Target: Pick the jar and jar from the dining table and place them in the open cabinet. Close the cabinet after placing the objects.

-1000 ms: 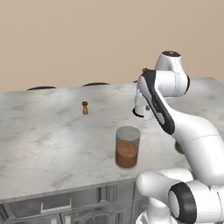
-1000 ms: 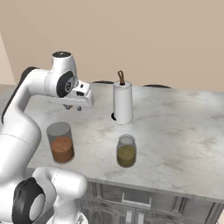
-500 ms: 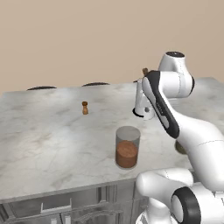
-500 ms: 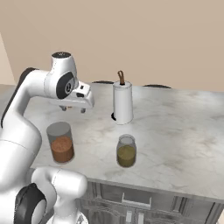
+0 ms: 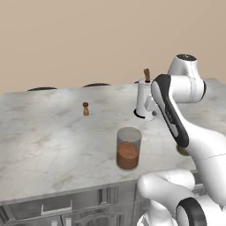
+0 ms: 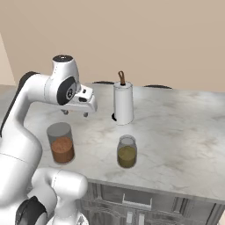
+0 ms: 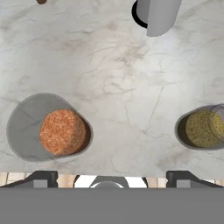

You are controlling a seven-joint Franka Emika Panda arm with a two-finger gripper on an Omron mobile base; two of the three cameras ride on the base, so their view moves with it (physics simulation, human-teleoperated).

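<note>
Two jars stand upright on the marble dining table (image 6: 184, 145). The jar with reddish-brown filling (image 6: 61, 143) (image 5: 129, 149) (image 7: 52, 131) is near the front edge. The smaller jar with olive-yellow filling (image 6: 127, 151) (image 7: 203, 128) stands to its right. My gripper (image 6: 74, 112) (image 7: 112, 178) hangs above the table, pointing straight down, between the two jars. Its jaws are open wide with nothing between them. In the left base view my arm covers most of the olive jar. The cabinet is out of view.
A white paper-towel roll on a stand (image 6: 123, 103) (image 5: 143, 99) rises just right of my hand, towards the back of the table. A tiny brown shaker (image 5: 85, 108) stands far left. The table's front edge (image 5: 66, 192) lies close in front of the jars.
The jaws have spread from about half open to wide open. My hand has shifted only slightly; both jars stay where they were.
</note>
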